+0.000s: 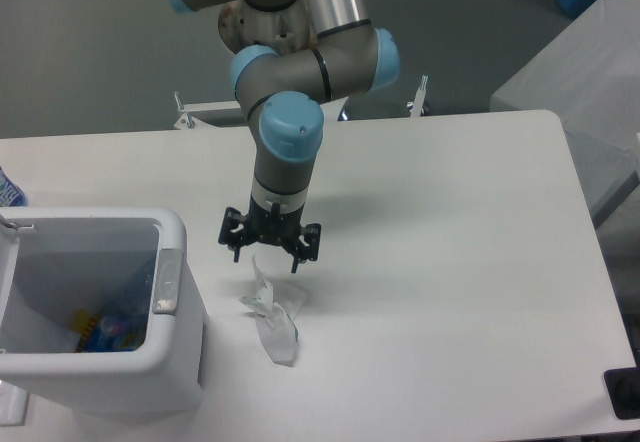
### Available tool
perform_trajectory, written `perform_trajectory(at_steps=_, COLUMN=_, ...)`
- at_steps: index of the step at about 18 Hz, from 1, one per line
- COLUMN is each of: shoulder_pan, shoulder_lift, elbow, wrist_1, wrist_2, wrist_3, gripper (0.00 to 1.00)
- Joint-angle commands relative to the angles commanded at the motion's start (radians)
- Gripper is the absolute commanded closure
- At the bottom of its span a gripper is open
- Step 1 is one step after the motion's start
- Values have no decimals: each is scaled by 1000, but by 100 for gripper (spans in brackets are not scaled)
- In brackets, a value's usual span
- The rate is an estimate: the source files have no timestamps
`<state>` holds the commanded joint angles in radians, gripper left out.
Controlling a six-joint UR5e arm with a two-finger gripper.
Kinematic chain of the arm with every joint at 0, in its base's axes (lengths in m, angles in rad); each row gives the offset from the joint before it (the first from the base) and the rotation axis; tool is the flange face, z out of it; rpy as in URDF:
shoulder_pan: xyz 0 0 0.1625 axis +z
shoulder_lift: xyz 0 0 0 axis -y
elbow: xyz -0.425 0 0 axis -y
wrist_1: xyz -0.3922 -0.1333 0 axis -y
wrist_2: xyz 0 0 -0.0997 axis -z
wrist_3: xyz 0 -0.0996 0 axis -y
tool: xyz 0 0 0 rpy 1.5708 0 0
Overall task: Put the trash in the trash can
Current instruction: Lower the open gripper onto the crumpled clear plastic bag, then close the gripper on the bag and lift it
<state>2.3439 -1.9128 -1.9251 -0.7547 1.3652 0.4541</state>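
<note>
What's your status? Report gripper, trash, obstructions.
Gripper open, poised above crumpled wrapper on table. Trash can to its left, colourful items inside. Nothing between.

camera: single fixed view | high, front of table (450, 222) | faces arm base | mid-range
</note>
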Motion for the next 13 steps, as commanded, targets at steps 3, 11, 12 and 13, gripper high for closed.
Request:
perform_trajectory(at_steps=3, shoulder_pan=0, shoulder_lift=-2, elbow=9, wrist_1=0, wrist_2=2, wrist_3=5, gripper=43)
perform_trajectory(at_steps=11, shoulder_pan=3, shoulder_lift=-15, elbow=57, wrist_1=-5, wrist_2=38, wrist_3=-6, gripper=100)
perform_trajectory(at_steps=12, shoulder_pan=9, shoulder_lift=-15, elbow=66, wrist_1=-6, wrist_2=38, wrist_3=-6, gripper=100)
perform_trajectory(at_steps=13, shoulder_pan=15, shoulder_lift=-15, elbow=78, wrist_1=-6, wrist_2=38, wrist_3=-6, gripper=100)
